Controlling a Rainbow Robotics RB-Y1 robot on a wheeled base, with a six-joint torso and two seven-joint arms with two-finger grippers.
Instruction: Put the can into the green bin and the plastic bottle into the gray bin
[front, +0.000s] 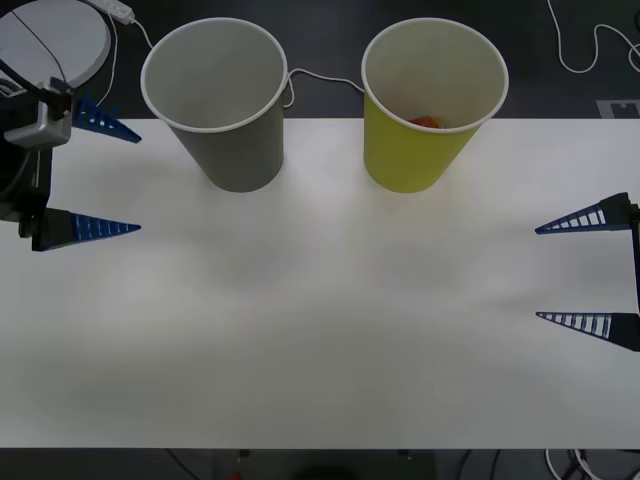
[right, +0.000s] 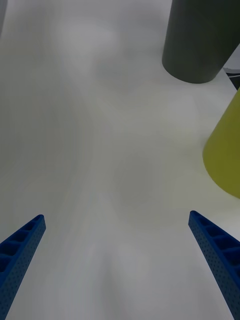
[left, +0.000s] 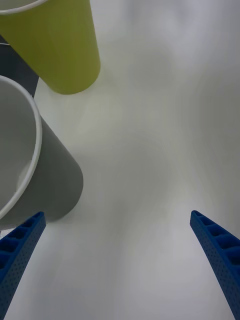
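The gray bin (front: 225, 100) stands at the back of the white table, left of the green bin (front: 430, 100). A sliver of the orange-red can (front: 427, 122) shows inside the green bin, low against its near wall. The plastic bottle is out of view. My left gripper (front: 138, 180) hovers open at the table's left edge, beside the gray bin (left: 47, 185), with nothing between its fingers. My right gripper (front: 537, 274) hangs open at the right edge, empty, right of the green bin (right: 227, 150). The gray bin (right: 200, 40) stands farther off in the right wrist view.
A white table (front: 320, 330) spreads bare between both arms. A round white device (front: 50, 45) and cables (front: 580, 45) lie on the dark floor behind the table.
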